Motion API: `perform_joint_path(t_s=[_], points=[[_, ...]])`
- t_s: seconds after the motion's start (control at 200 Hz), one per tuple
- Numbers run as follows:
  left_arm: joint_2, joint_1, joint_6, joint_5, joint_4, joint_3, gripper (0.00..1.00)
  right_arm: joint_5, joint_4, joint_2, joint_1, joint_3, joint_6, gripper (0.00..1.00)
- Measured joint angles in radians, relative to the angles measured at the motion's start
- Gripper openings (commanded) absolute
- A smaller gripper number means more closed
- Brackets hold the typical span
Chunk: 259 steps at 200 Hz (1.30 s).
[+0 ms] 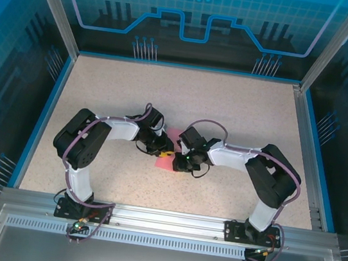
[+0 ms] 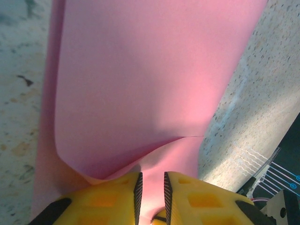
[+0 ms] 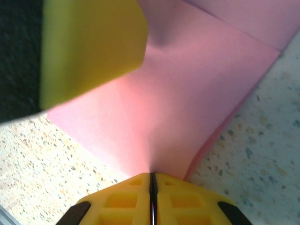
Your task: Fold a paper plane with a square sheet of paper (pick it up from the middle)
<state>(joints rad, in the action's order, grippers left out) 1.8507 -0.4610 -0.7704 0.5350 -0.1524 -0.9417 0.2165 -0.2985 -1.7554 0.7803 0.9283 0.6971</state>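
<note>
The right pincer is clenching its yellow jaws tight on the thin pink-red square sheet of paper. The sheet is lying partly folded at the middle of the speckled beige worktop, with a raised flap fanning out toward twelve o'clock from the pinch. The left pincer is straddling the sheet's lifted edge with its jaws narrowly parted; I cannot tell whether it is actually gripping.

To crease well, I judge the right pincer should be pinning the layers while the left is drawing the flap over flat, edges matched, without tugging sideways.

The left wrist view is showing the curled fold and a lower layer along nine o'clock. The right wrist view is showing the left pincer's blurred yellow tip at ten o'clock. The overhead view is showing both arms converging on the sheet.
</note>
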Motion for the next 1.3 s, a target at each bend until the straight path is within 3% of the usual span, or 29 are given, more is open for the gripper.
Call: perform_joint_path(t_s=[0.4, 0.71, 1.296], points=[[0.000, 0.000, -0.010, 0.000, 0.000, 0.000, 0.24, -0.021, -0.105, 0.085, 0.000, -0.023, -0.026, 0.11], [0.000, 0.000, -0.011, 0.000, 0.000, 0.000, 0.24, -0.018, -0.063, 0.000, 0.000, 0.075, -0.025, 0.10], [-0.050, -0.001, -0.026, 0.003, 0.027, -0.015, 0.30, -0.035, -0.075, -0.030, 0.001, 0.080, -0.024, 0.10]])
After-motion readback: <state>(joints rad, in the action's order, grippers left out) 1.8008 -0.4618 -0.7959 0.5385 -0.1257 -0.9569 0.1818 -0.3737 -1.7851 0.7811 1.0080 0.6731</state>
